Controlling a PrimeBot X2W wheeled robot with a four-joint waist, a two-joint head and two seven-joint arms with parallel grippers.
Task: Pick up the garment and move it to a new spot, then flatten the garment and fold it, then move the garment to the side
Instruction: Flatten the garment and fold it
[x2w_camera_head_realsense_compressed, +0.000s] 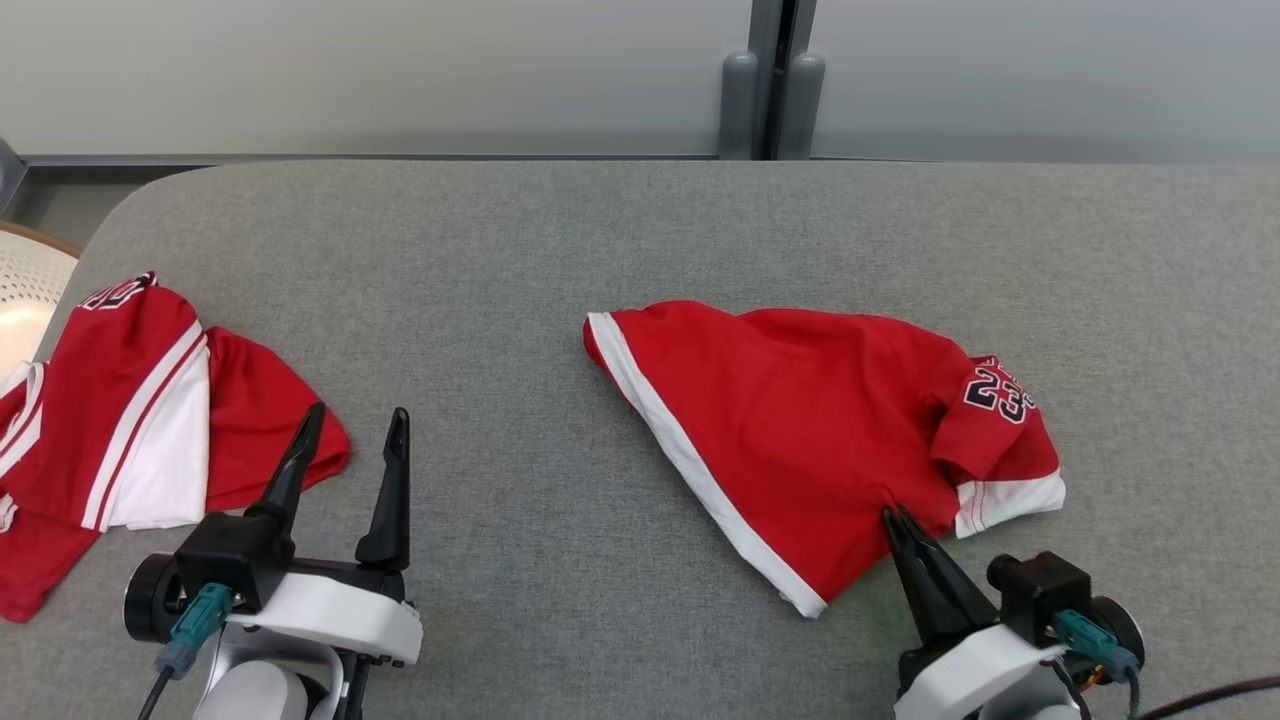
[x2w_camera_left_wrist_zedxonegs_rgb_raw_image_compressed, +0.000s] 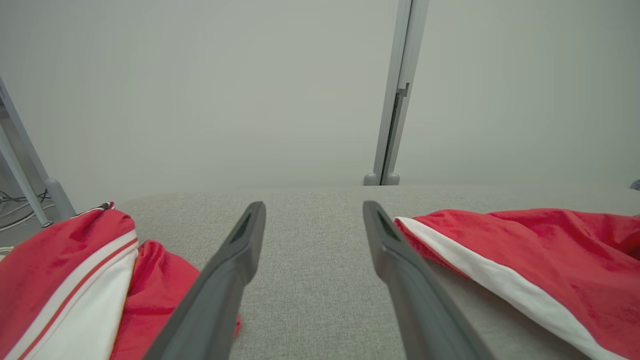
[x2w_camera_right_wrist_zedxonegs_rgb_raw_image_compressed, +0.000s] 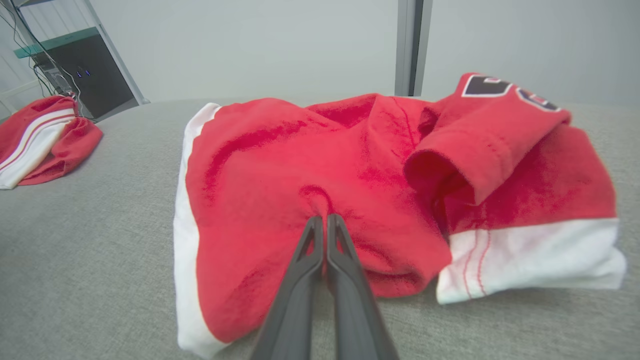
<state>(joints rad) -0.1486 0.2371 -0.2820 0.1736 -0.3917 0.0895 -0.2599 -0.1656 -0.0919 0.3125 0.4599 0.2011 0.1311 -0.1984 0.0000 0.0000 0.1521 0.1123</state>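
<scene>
- Worktop (x2w_camera_head_realsense_compressed: 600, 230): grey woven surface with a rounded far left corner; it carries every item listed below.
- Garment (x2w_camera_head_realsense_compressed: 800, 420): red sports top, lying crumpled on the right half of the worktop, with bare worktop on all sides. A white band (x2w_camera_head_realsense_compressed: 690, 470) trims the edge facing the worktop's middle. A sleeve folded over on top shows dark numerals (x2w_camera_head_realsense_compressed: 1000, 392) and ends in a red hem.
- Right end effector (x2w_camera_head_realsense_compressed: 895, 513): at the worktop's near right. Both dark fingers are pressed together, clenched on a small pucker of the garment's red cloth at its near edge.
- Second garment (x2w_camera_head_realsense_compressed: 120, 420): red with white panels and stripes, heaped at the worktop's left edge.
- Left end effector (x2w_camera_head_realsense_compressed: 358, 415): at the worktop's near left, released, with its fingers spread wide. The outer finger is close beside the second garment; whether they touch cannot be told.
- Grey post (x2w_camera_head_realsense_compressed: 772, 100): upright behind the worktop's far edge, between pale wall panels.
</scene>
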